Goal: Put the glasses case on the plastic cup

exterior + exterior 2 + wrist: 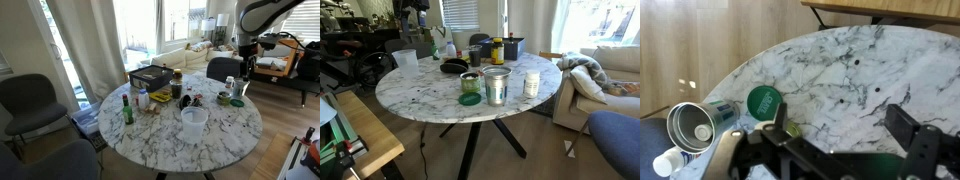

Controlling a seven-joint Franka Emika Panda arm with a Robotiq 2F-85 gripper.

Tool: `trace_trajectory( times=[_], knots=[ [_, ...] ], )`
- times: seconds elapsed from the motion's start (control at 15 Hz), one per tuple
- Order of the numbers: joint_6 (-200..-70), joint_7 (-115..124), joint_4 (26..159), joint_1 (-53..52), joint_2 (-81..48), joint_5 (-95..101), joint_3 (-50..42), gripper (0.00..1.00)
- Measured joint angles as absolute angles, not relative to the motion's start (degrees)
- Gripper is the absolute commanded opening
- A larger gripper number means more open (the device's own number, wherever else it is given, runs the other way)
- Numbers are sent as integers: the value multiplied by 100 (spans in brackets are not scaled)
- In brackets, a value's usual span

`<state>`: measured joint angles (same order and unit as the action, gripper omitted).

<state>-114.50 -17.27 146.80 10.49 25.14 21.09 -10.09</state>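
The black oblong glasses case (454, 67) lies on the round marble table (420, 95), near the middle; it also shows in an exterior view (185, 101). The translucent plastic cup (405, 59) stands upright and empty by the table's edge, apart from the case, and also appears in an exterior view (193, 120). My gripper (243, 72) hangs above the table's rim, well away from both. In the wrist view the gripper (845, 125) is open with only bare marble between its fingers. Neither case nor cup shows in the wrist view.
A metal can (695, 125), a green lid (762, 100) and a white bottle (670, 160) stand near the gripper. A green bottle (127, 110), a dark box (150, 75) and jars are on the far side. Chairs surround the table.
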Motion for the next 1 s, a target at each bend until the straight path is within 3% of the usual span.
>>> trace_trajectory(
  times=[0.67, 1.0],
  knots=[
    [-11450, -1727, 14680, 1049, 2514, 2109, -1009, 100],
    [-11352, -564, 14520, 753, 2378, 811, -730, 100]
  ],
)
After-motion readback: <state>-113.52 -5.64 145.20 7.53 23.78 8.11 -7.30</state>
